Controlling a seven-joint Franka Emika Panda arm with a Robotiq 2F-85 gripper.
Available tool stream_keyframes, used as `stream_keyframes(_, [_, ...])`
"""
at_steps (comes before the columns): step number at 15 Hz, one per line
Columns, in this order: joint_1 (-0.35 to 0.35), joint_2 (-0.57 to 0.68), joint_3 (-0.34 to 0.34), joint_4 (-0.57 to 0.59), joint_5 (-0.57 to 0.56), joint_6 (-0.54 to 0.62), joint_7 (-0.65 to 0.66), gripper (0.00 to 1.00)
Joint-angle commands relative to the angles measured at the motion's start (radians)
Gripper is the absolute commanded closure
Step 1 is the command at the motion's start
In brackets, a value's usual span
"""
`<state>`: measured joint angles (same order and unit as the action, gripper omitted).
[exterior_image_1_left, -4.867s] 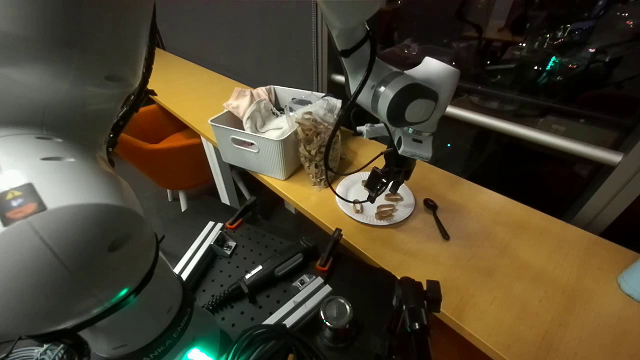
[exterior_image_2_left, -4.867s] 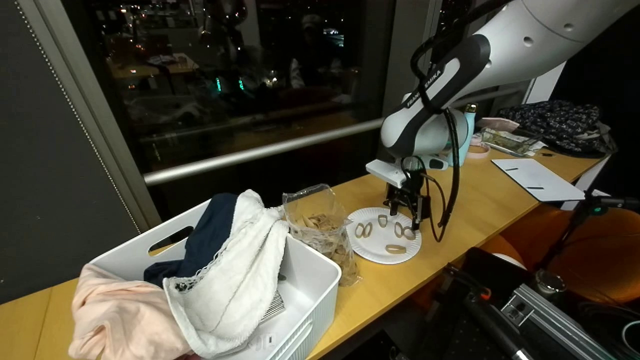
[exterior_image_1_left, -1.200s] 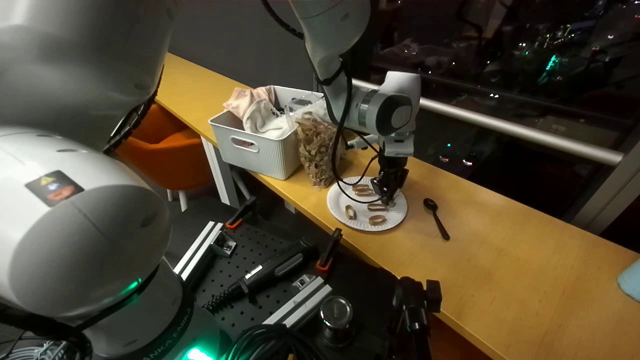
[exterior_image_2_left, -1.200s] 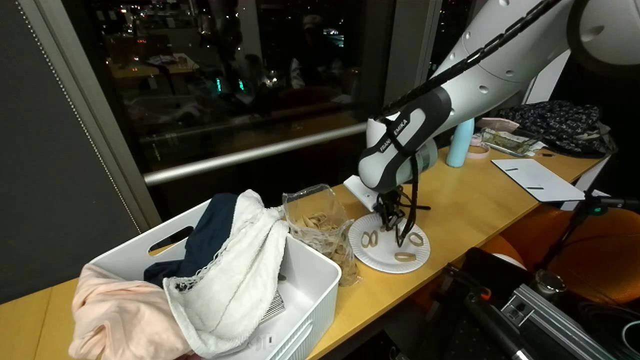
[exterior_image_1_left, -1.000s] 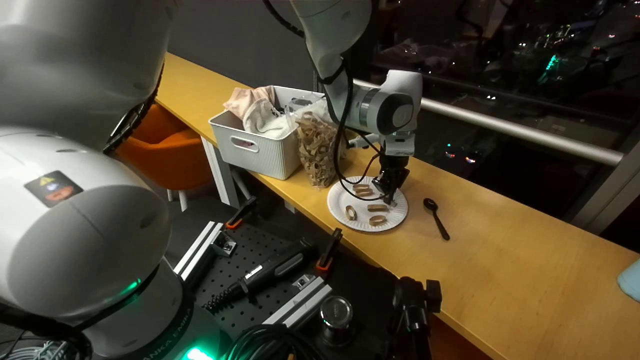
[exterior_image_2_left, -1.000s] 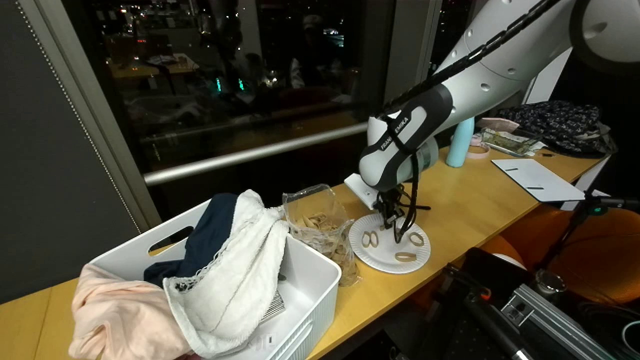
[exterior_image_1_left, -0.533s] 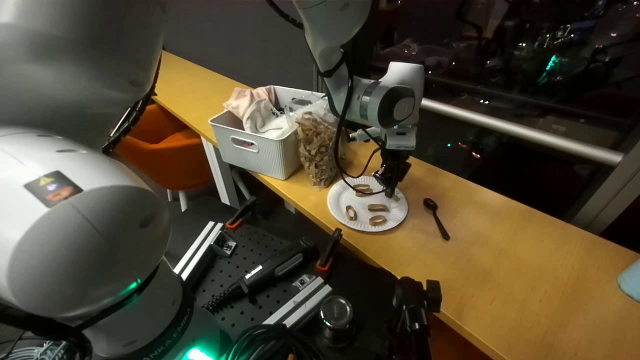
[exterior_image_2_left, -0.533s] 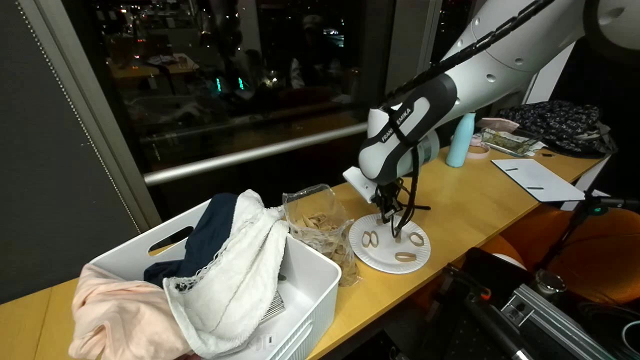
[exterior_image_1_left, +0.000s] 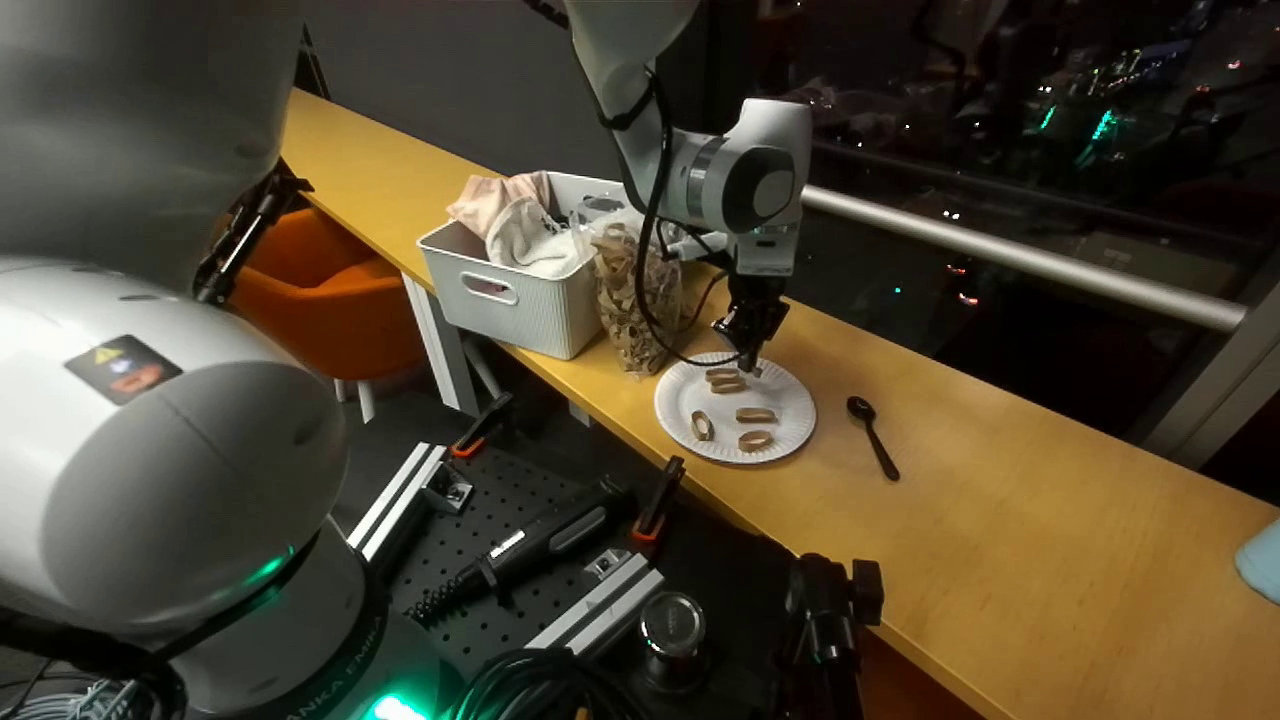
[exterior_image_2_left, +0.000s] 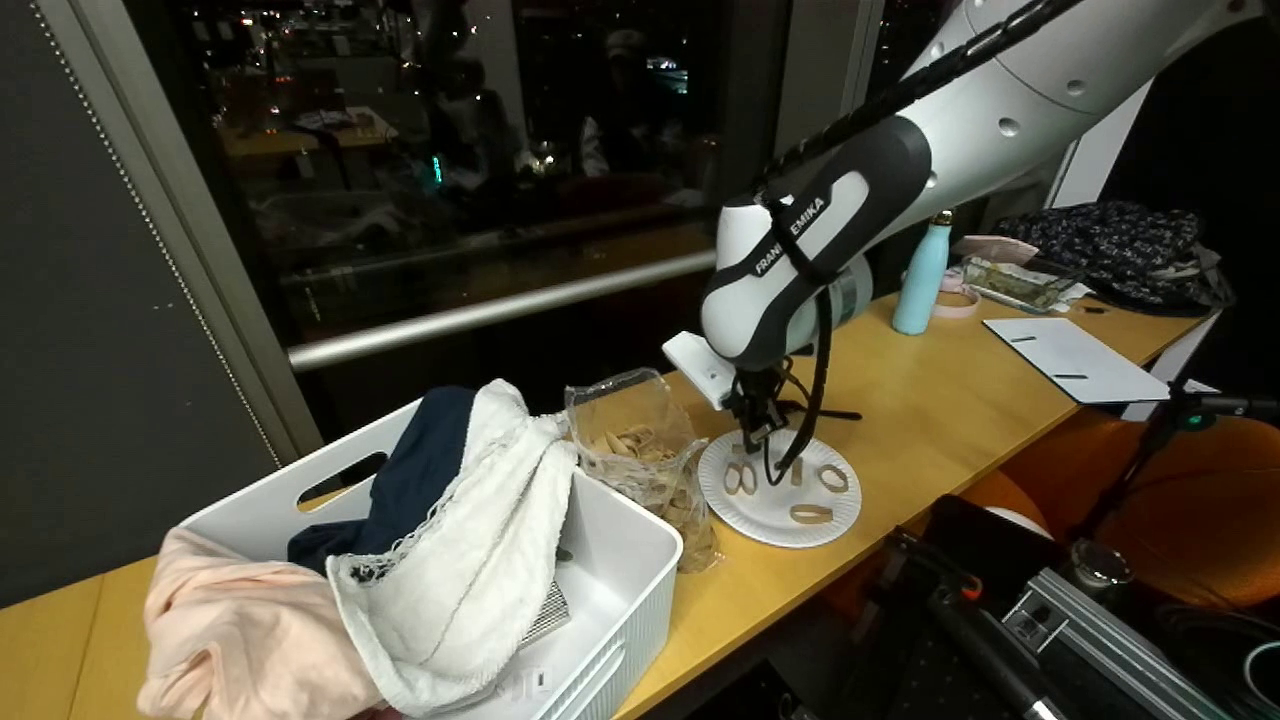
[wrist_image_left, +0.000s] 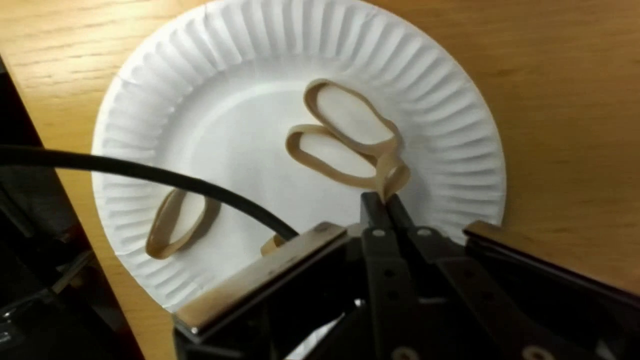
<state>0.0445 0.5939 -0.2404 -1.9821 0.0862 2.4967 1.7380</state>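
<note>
In the wrist view, your gripper (wrist_image_left: 384, 199) is closed, its fingertips (wrist_image_left: 372, 212) pinching one end of a tan rubber band (wrist_image_left: 382, 175) over a paper plate (wrist_image_left: 240, 130). Just past it, two loose bands (wrist_image_left: 327, 171) sit side by side on the plate; you can't tell whether the pinched one touches them. Toward the left of this view sits a single band (wrist_image_left: 159, 230), and a black cable (wrist_image_left: 200, 186) crosses in front, with another band (wrist_image_left: 270, 245) only partly showing. The plate rests on a wooden table (wrist_image_left: 550, 125). In an exterior view, you see the gripper pointing down over the plate, where five loose bands are spread; a black spoon (exterior_image_1_left: 872, 437) lies near the rim on the table, and on the opposite side a clear bag (exterior_image_1_left: 630, 320) full of bands stands just beside a white basket (exterior_image_1_left: 520, 310). In an exterior view, a white cloth (exterior_image_2_left: 460, 580), a navy cloth (exterior_image_2_left: 425, 455) and a peach cloth (exterior_image_2_left: 250, 620) fill much of the basket, while a light blue bottle (exterior_image_2_left: 920, 285) stands upright farther along the table, near a white board (exterior_image_2_left: 1070, 360).
</note>
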Motion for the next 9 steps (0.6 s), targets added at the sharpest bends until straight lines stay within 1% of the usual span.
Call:
stream_keyframes(1, [-0.002,-0.036,0.018,-0.072,0.011,0.032,0.019,0.82])
stream_keyframes(3, [-0.007,-0.029,0.02,-0.077,0.012,0.028,0.021,0.73])
stream_keyframes(4, [-0.007,-0.028,0.02,-0.08,0.011,0.027,0.022,0.64])
stream_keyframes(5, [-0.005,-0.03,0.018,-0.082,0.009,0.027,0.025,0.58])
stream_keyframes(6, [-0.001,-0.032,0.016,-0.084,0.005,0.027,0.03,0.47])
stream_keyframes(8, [0.007,-0.034,0.013,-0.081,-0.002,0.023,0.04,0.34])
stream_keyframes(9, [0.01,-0.033,0.011,-0.077,-0.004,0.021,0.045,0.31])
